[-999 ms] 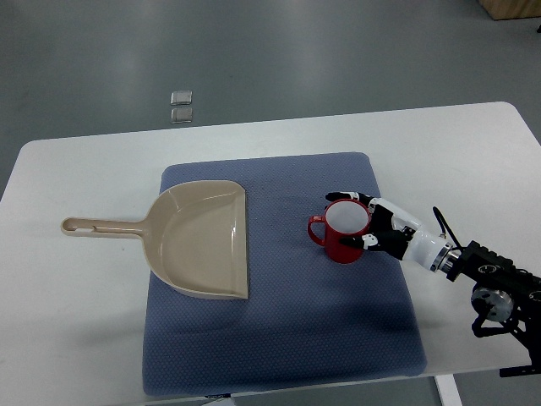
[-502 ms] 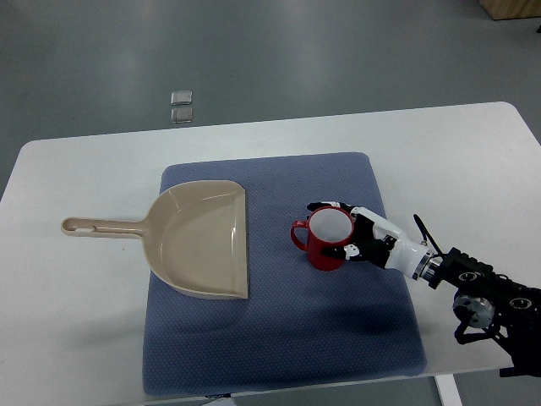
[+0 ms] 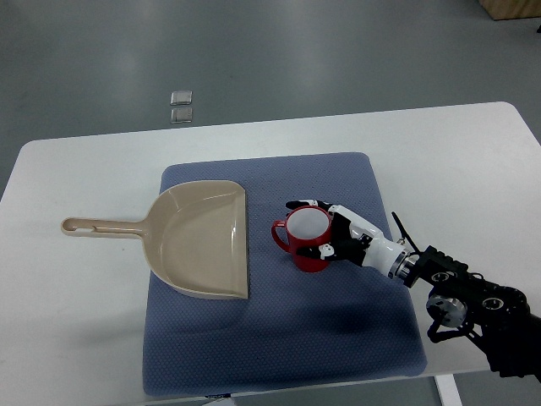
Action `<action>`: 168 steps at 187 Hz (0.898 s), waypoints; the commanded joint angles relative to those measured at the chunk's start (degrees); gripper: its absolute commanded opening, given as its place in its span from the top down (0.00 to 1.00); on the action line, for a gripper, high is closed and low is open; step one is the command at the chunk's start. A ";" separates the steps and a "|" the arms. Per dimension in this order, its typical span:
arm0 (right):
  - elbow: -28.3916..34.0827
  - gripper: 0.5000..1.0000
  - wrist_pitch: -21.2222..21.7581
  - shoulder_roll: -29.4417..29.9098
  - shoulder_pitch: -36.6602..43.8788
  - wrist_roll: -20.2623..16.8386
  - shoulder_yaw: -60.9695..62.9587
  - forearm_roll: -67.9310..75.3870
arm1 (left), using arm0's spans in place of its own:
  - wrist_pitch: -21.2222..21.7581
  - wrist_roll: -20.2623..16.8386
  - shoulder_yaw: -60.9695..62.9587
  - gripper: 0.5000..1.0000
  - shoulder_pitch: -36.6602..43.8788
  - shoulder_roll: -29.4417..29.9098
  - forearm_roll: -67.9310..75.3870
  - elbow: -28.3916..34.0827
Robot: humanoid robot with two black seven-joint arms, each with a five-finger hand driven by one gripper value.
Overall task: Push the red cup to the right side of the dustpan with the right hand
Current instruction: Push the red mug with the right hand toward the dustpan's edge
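Observation:
A red cup [image 3: 305, 240] with a white inside stands upright on the blue mat [image 3: 338, 321], its handle pointing left toward the dustpan. The beige dustpan [image 3: 203, 238] lies on the mat's left part with its handle sticking out to the left over the white table. My right hand [image 3: 321, 228] reaches in from the lower right and cups the right side of the red cup, its fingers [image 3: 303, 205] curled round the far and near walls. A narrow strip of mat separates the cup from the dustpan's straight right edge. The left arm does not show.
The white table [image 3: 84, 178] carries the mat. Two small clear squares [image 3: 181, 105] lie on the grey floor beyond the table's far edge. My right forearm [image 3: 456, 292] lies over the table's lower right corner.
My right hand has slid the red cup leftward across the mat, from mid-right to close beside the dustpan's right edge. The dustpan has stayed put.

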 commanded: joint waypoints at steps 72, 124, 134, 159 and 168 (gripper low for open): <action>-0.07 0.14 -3.69 4.05 1.34 0.00 -1.24 -2.56 | 0.01 0.00 0.13 0.00 -0.01 0.00 0.00 -0.09; -0.07 0.14 -4.92 5.81 2.75 0.00 -2.03 -2.47 | 0.01 0.00 0.13 0.00 0.07 0.00 0.00 -0.09; -0.07 0.14 -5.10 5.99 2.84 0.00 -2.65 -2.47 | 0.01 0.00 0.13 0.00 -0.01 0.00 0.00 -0.09; -0.07 0.14 -5.19 6.07 2.84 0.00 -3.00 -2.47 | 0.01 0.00 0.13 0.00 -0.01 0.00 0.00 -0.09; -0.07 0.14 -5.19 6.16 2.84 0.00 -3.00 -2.47 | 0.01 0.00 0.13 0.00 -0.01 0.00 0.00 -0.09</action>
